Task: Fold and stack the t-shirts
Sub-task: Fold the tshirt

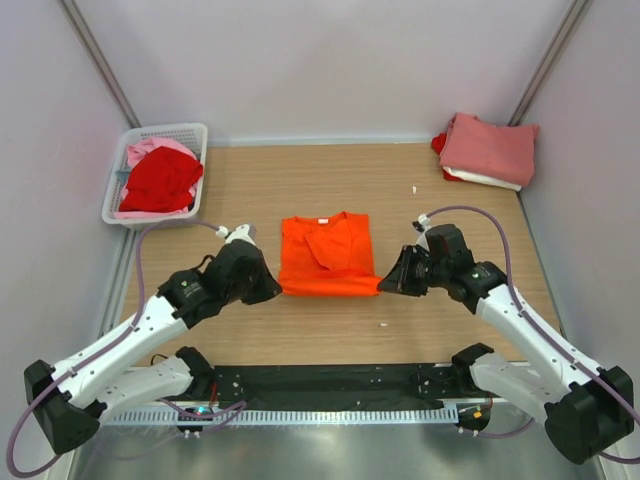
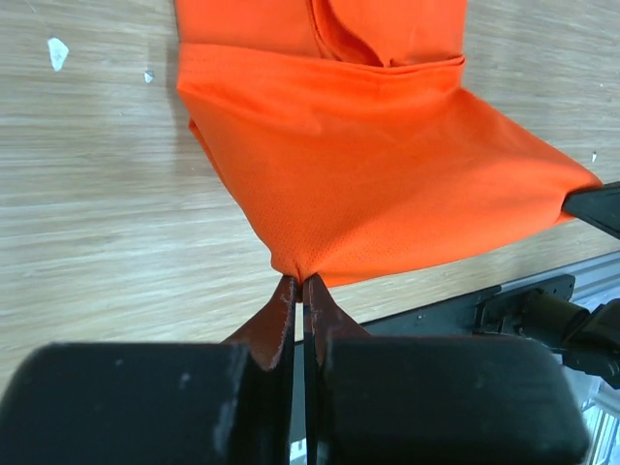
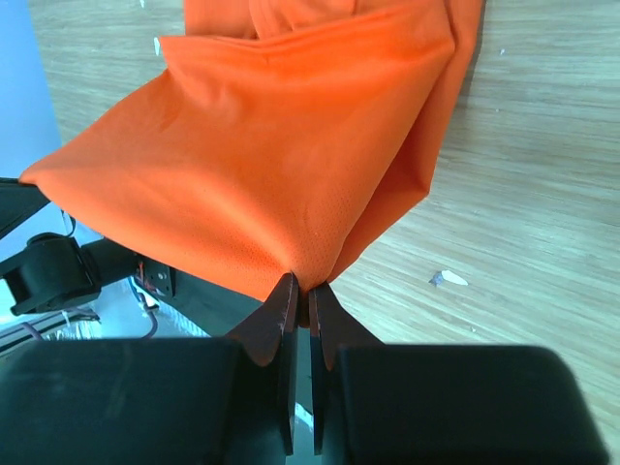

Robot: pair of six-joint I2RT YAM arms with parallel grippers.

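Top external view puts both arms low near the middle of the worktop, one on each side of the orange shirt. The left gripper is clenched on the shirt's near left hem corner. The right gripper is clenched on the near right corner. Each wrist view shows only a small tip of cloth between the closed fingers, with the hem raised off the wood and hanging in a slack sheet between the two arms.

The shirt lies mid-worktop, neck toward the far edge, with a flap folded inward across its middle.

The likely next move is to carry the hem toward the far edge. With so thin a bite, a corner may slip out if the cloth is pulled taut. If one arm leads, the fold may land skewed. Dragging could also disturb the tucked flap.

At the far left corner a basket holds red and pink shirts. At the far right corner sits a folded stack, well apart from the arms.
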